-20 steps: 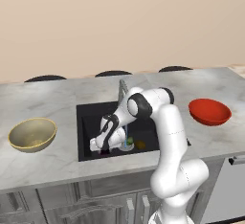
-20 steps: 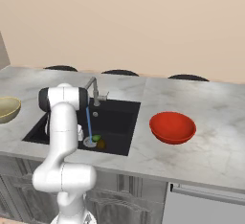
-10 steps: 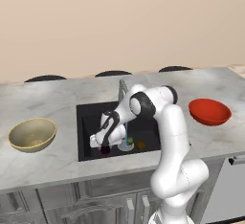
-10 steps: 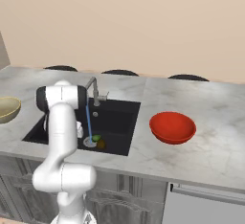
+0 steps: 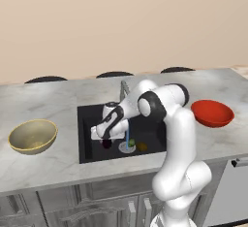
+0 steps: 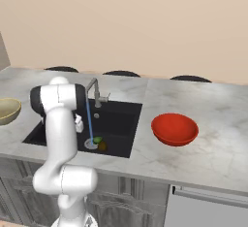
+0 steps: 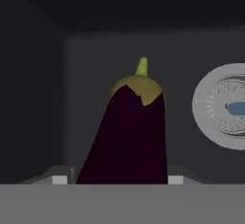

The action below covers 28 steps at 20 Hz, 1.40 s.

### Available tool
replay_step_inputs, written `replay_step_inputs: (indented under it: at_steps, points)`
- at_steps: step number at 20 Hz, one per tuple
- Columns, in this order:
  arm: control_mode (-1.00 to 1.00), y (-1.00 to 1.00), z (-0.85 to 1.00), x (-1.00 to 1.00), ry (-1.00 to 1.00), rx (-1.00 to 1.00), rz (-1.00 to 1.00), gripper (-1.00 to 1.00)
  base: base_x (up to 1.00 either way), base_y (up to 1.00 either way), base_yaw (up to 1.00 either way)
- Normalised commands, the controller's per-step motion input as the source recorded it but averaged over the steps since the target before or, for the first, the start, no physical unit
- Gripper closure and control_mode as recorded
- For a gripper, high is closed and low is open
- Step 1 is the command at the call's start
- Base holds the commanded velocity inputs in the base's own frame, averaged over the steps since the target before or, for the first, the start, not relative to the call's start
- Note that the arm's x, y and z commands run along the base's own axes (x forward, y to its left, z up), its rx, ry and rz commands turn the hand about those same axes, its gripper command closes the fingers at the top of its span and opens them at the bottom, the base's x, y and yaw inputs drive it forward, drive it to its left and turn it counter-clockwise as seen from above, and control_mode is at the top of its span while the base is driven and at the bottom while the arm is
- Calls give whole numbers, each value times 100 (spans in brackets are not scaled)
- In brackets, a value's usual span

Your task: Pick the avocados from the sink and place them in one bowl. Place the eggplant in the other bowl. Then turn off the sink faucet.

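Dark purple eggplant [image 7: 127,139] close before the hand camera, yellow-green cap and stem pointing away, held in the gripper, lifted off the black floor of the sink [image 5: 89,114]. Fingers [image 5: 105,141] over the basin, closed on the skin, one either side of the eggplant. Tips barely visible at the bottom of the hand view, flanking the eggplant's near end.

Just right of the eggplant in the hand view: round silver drain [image 7: 225,106], with blue water landing in its middle. From the left base view, thin blue stream [image 5: 127,137] falling from the sink faucet [image 5: 123,88] onto the drain. Bright green avocado [image 5: 131,144] resting beside the stream at the drain; darker orange-brown avocado [image 5: 141,147] just right of it, near the front wall. Both apart from the fingers. Forearm crossing over the basin, hiding part of the faucet.

Grey marble desk [image 5: 48,168] around the sink. Tan bowl [image 5: 33,136] on the desk, well left of the basin. Red bowl [image 5: 212,113] on the desk, right of the basin beyond the arm.

Count: one eggplant, two avocados, two bowls, one faucet, one drain.

Farther back: three dark rounded shapes [image 5: 115,74] along the desk's rear edge; beige wall behind.
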Motion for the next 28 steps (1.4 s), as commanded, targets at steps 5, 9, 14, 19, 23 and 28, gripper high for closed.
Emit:
replay_step_inputs:
  at_steps: [5, 9, 14, 19, 23, 28]
  points:
    - [-100, 0, 45, 0, -3, 0, -8, 100, 0, 0, 0]
    - [-100, 0, 44, 0, -2, 0, -7, 100, 0, 0, 0]
    - [-100, -1, 49, -2, 0, 0, -8, 100, 0, 0, 0]
    - [-100, -2, 52, -11, -1, 0, -9, 100, 0, 0, 0]
    - [-100, 0, 54, -13, 0, 0, -7, 100, 0, 0, 0]
    - [-100, 0, 56, -6, 0, 0, -2, 100, 0, 0, 0]
